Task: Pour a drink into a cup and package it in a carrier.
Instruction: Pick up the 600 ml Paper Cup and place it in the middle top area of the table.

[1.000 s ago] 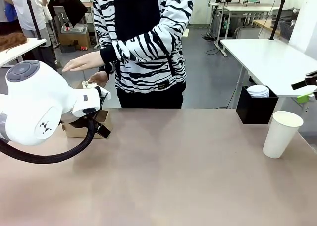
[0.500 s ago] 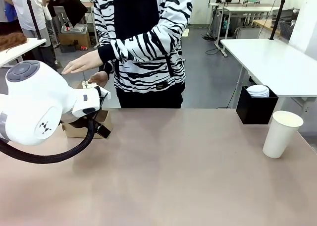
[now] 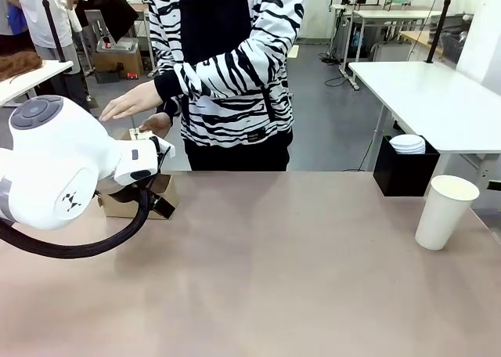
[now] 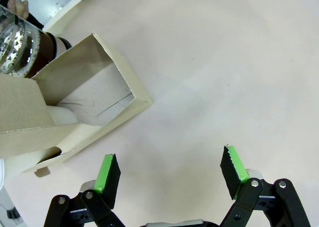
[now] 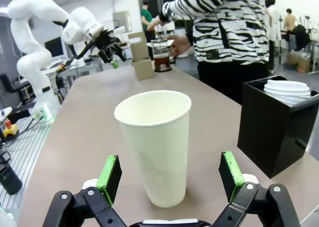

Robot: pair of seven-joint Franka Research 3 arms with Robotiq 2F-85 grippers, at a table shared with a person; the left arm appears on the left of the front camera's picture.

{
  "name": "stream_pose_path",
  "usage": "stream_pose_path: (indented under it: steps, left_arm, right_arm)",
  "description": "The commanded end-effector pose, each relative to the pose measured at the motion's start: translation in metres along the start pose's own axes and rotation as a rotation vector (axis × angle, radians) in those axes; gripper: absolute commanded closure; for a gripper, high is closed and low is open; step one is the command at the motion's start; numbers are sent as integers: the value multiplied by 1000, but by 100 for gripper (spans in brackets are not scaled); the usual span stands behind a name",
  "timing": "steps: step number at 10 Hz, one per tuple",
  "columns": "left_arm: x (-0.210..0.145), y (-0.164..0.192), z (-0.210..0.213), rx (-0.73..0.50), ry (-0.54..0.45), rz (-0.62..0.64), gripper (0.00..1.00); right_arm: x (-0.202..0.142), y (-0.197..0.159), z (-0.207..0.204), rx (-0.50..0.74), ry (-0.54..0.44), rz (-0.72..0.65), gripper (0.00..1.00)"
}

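A tall white paper cup [image 3: 445, 210] stands upright at the table's right side. In the right wrist view the cup [image 5: 154, 145] is just ahead of my open right gripper [image 5: 169, 176], and nothing is between the pads. My left gripper [image 4: 170, 171] hovers open above the bare tabletop, close to the brown cardboard carrier [image 4: 75, 107]. The carrier [image 3: 133, 199] sits at the far left, partly hidden by my left arm [image 3: 63, 165]. A glass pitcher of dark drink [image 5: 162, 57] stands beside the carrier [image 5: 142, 57] with the person's hand [image 5: 179, 45] on it.
A black box [image 3: 403, 173] topped with white lids [image 3: 408, 143] stands at the far right edge behind the cup. The person in a striped top [image 3: 227, 67] stands across the table, hands at the pitcher. The table's middle [image 3: 274, 263] is bare.
A green-tipped gripper part that showed at the front view's right edge a second ago has left the picture. The left arm, the cup and the carrier have not moved.
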State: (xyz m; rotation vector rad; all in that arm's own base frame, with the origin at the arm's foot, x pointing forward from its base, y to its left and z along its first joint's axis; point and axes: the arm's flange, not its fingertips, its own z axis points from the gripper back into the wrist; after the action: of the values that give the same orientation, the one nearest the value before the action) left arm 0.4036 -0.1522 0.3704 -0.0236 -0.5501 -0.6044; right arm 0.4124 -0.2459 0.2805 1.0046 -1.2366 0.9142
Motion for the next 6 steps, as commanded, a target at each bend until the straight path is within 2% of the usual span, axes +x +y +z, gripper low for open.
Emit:
stream_pose_path:
  steps: [1,6]
  left_arm:
    - [0,0,0,-1,-1,0,0]
    - [0,0,0,-1,-1,0,0]
  right_arm:
    - [-3,-2,-6,35,-3,36,0]
    - [-31,-2,-45,39,27,14,0]
